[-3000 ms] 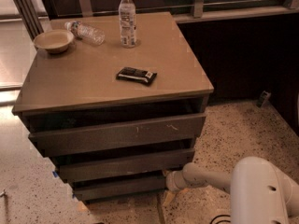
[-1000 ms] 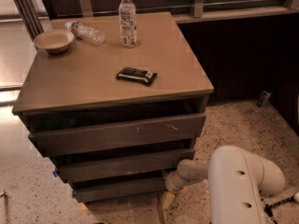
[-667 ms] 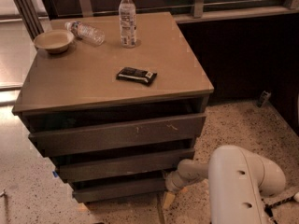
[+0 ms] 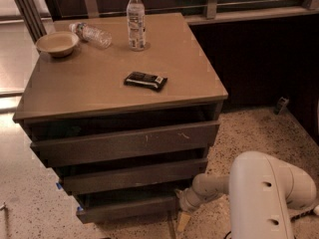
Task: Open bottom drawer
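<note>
My pincer (image 4: 181,201) stays at the bottom drawer's (image 4: 124,209) right end, its jaws fully open; the drawer is unmoved, so opening remains outstanding.

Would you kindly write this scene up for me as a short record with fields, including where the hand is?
cabinet: three drawers, standing on speckled floor
bottom drawer: lowest front, dark gap above it
hand: low down, at the bottom drawer's right end
on top, rear: bowl, lying bottle, upright bottle
on top, middle: dark packet
</note>
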`<state>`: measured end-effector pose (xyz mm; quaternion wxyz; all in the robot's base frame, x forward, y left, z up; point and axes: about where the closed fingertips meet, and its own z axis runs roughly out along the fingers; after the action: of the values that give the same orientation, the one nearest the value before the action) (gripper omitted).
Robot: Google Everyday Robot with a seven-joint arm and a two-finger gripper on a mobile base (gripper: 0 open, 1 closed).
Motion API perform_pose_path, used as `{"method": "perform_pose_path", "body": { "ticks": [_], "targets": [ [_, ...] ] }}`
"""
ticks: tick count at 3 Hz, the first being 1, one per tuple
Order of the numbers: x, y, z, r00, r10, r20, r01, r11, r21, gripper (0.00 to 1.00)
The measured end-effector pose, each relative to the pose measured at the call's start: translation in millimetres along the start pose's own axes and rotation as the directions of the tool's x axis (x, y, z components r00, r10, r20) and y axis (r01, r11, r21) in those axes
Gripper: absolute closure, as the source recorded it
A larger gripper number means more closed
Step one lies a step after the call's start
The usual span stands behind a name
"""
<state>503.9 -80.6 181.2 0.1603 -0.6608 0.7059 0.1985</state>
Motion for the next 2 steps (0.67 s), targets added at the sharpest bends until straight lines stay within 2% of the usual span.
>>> {"method": "perform_pose_path", "body": {
  "ticks": [1, 2],
  "targets": [
    [1.6, 22.2, -6.8, 1.0, 0.026, 0.005, -0.025, 0.9984, -0.05, 0.0],
    [7.0, 43.1, -11.6, 0.998, 0.063, -0.002, -0.062, 0.9911, -0.118, 0.0]
  ]
}}
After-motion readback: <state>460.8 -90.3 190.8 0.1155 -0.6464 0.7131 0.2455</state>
